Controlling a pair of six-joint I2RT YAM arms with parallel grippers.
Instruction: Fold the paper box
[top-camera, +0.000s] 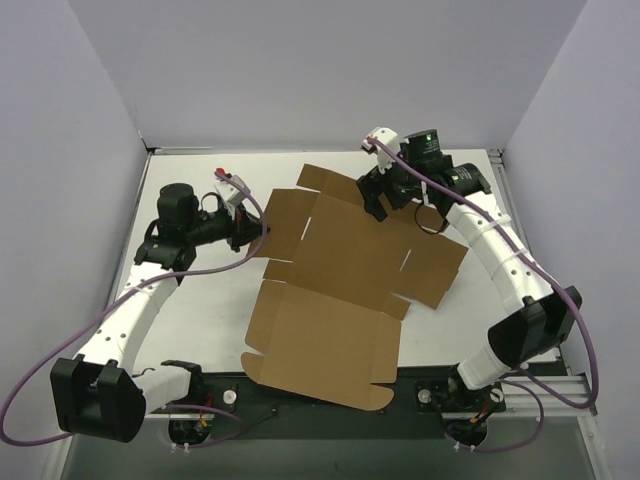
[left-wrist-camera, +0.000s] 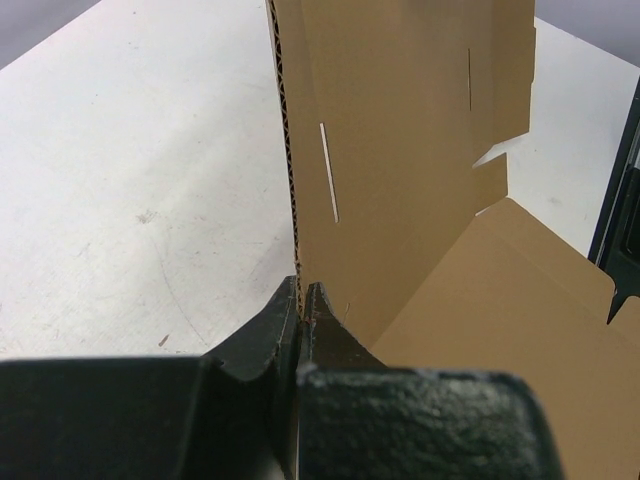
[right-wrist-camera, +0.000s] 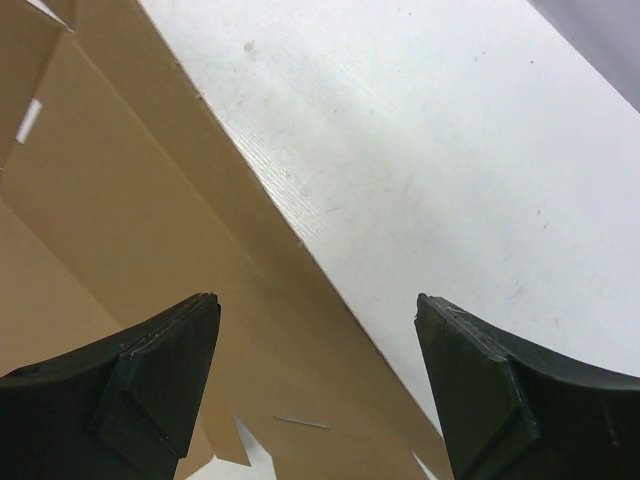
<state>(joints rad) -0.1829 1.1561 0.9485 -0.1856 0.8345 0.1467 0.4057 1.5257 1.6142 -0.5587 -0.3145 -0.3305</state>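
Observation:
The paper box is an unfolded brown cardboard sheet with flaps and slits, spread over the middle of the white table. My left gripper is at its left flap. In the left wrist view that gripper is shut on the corrugated edge of the paper box, which stands up from the table there. My right gripper hovers over the sheet's far right edge. The right wrist view shows it open, with the paper box below the fingers and nothing between them.
Grey walls close the table in at the back and both sides. The sheet's near flap overhangs the black strip at the front where the arm bases are bolted. Bare table lies beyond the sheet's far edge.

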